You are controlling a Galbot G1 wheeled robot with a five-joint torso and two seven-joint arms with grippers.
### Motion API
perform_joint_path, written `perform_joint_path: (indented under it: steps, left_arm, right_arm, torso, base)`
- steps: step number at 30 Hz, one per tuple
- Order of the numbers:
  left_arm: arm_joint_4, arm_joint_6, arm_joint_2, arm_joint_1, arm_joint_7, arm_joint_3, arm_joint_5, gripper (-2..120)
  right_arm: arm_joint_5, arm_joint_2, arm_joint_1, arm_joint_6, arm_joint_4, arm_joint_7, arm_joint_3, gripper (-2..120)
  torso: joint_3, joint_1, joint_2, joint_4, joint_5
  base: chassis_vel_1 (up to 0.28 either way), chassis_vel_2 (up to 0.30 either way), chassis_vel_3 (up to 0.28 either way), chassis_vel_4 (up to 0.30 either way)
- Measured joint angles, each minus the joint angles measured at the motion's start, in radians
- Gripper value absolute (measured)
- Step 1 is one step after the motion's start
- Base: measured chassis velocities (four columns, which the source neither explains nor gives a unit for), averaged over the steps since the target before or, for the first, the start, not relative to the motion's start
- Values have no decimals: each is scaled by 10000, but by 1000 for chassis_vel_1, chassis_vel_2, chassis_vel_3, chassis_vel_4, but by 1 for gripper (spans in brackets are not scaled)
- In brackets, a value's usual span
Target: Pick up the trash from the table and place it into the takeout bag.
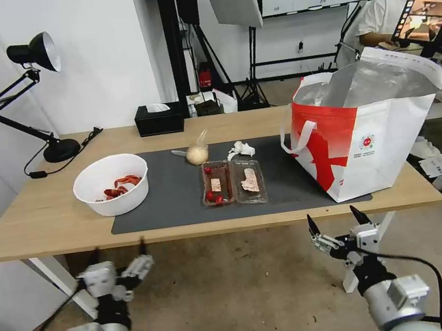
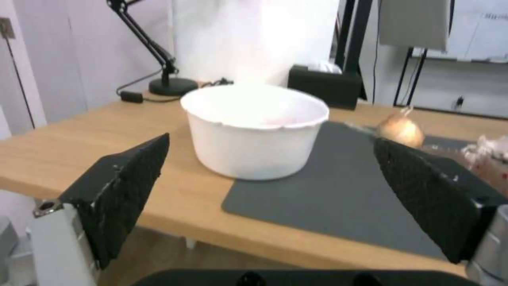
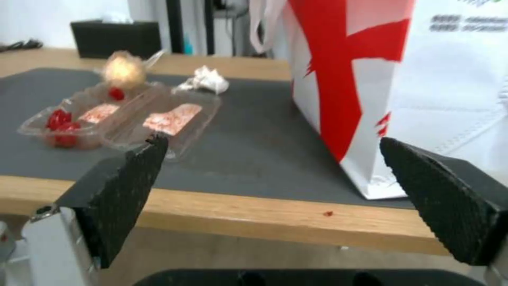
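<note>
Both grippers are in front of the near edge of the table (image 1: 32, 225), higher than its top, over the floor, each with its 2 black fingers spread wide and nothing between them. Beyond the left gripper (image 1: 118, 251), straight ahead of its open fingers, stands the white bowl (image 1: 111, 184) with red scraps inside, resting partly on the wood and partly on the corner of the dark grey mat (image 1: 177, 204). Ahead of the right gripper (image 1: 337, 217) sits the takeout bag (image 1: 370, 133), upright on the mat's end with its mouth open and its foil lining showing; the bag's red-and-white side is close in front of that gripper's outer finger (image 3: 450, 194). Between the 2 grippers and farther in on the mat lies the clear plastic tray (image 1: 231, 181), opened flat, with red scraps in it. Just behind the tray are the plastic bag with a beige lump (image 1: 197, 152) and the crumpled tissue (image 1: 241, 149), near each other but apart. Farther back stand a black tissue box (image 1: 159, 118) and a black desk lamp (image 1: 36, 98).
</note>
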Motion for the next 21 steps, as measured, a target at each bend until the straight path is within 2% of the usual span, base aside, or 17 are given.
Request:
perform_joint_path:
  steps: [1, 2, 3, 5, 6, 12, 19, 21]
  left_arm:
    - [26, -72, -26, 11, 24, 29, 0, 100]
    - [26, -72, -26, 11, 24, 29, 0, 100]
    - [88, -110, -43, 13, 54, 98, 12, 100]
    - [263, -232, -67, 19, 127, 256, 77, 100]
    - [263, -232, -67, 19, 127, 256, 77, 100]
    - [441, -472, -129, 91, 380, 471, 313, 100]
    - [454, -597, -79, 93, 461, 475, 329, 100]
    - [453, -602, -67, 93, 469, 474, 326, 100]
  right_arm:
    - [170, -325, 106, -136, 20, 39, 6, 100]
    - [170, -325, 106, -136, 20, 39, 6, 100]
    - [311, -454, 148, -176, 20, 40, -6, 100]
    - [934, -949, 434, -312, 20, 61, -25, 100]
    - [934, -949, 434, -312, 20, 61, -25, 100]
    - [2746, -2395, 1262, -693, 21, 118, -89, 100]
    - [3024, -2585, 1379, -748, 23, 130, -101, 100]
    - [2968, -2558, 1395, -402, -119, 78, -142, 100]
  torso:
    - [0, 0, 0, 6, 0]
    - [0, 0, 0, 6, 0]
    - [0, 0, 0, -3, 4]
    - [0, -1, 0, -3, 1]
    - [0, -1, 0, -3, 1]
    - [0, 0, 0, 2, 0]
    - [0, -1, 0, -1, 0]
    - [0, 0, 1, 0, -5]
  base:
    - [0, 0, 0, 0]
    - [0, 0, 0, 0]
    - [0, 0, 0, 0]
    - [0, 0, 0, 0]
    - [0, 0, 0, 0]
    - [0, 0, 0, 0]
    - [0, 0, 0, 0]
    - [0, 0, 0, 0]
